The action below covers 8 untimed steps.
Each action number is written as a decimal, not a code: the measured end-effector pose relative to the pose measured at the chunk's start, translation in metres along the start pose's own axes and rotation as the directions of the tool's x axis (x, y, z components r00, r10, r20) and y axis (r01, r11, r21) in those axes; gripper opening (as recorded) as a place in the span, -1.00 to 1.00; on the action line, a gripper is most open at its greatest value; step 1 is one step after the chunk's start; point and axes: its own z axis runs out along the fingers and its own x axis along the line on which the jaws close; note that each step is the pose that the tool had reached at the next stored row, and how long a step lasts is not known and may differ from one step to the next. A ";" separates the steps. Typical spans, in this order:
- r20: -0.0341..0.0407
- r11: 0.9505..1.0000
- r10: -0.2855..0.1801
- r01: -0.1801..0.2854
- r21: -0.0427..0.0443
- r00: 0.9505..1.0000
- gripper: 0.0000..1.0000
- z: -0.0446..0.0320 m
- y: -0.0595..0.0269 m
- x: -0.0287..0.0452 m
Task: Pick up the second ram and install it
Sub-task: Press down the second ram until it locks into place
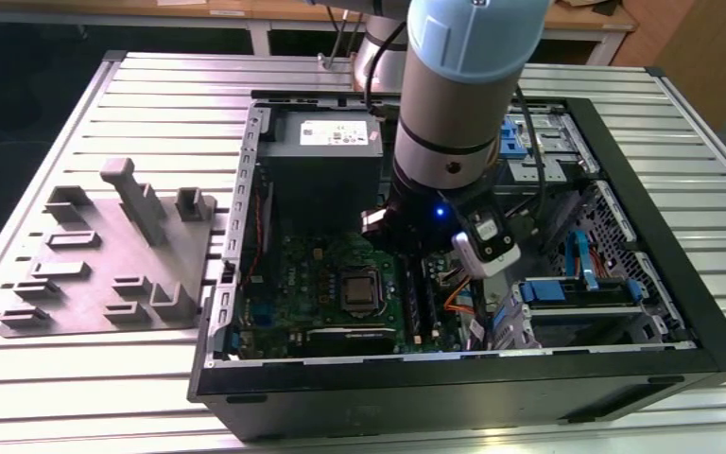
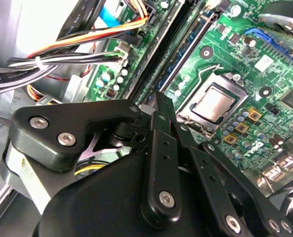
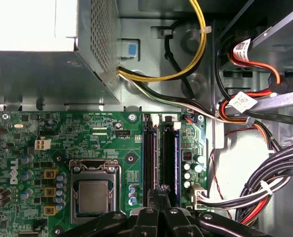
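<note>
Inside the open computer case (image 1: 615, 161), my gripper (image 3: 162, 189) hangs low over the green motherboard (image 3: 102, 131). It is at one end of the two long black slot rails (image 3: 150, 158). Its thin black fingers (image 2: 162, 111) are pressed together, and I see nothing between them. A dark blue-green ram stick (image 3: 170, 155) sits along the rail nearer the cable bundle, and it also shows as a blue strip (image 2: 188, 52) in the second wrist view. The other rail looks dark. I cannot tell whether the fingertips touch the stick.
The processor socket (image 3: 93, 195) lies beside the rails, and the power supply box (image 1: 322, 142) sits beyond it. Bundled cables (image 3: 265, 182) and a drive cage (image 1: 584, 293) crowd the other side. A grey fixture plate (image 1: 98, 265) with raised holders lies on the slatted table, at the exterior view's left.
</note>
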 end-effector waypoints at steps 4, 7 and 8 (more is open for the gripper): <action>0.000 1.000 0.000 0.000 0.000 1.000 -0.80 0.0003 0.0045 0.0000; 0.000 1.000 0.000 0.000 0.000 1.000 -0.80 0.0006 0.0089 0.0001; 0.000 1.000 0.000 0.000 0.000 1.000 -0.80 0.0006 0.0101 0.0001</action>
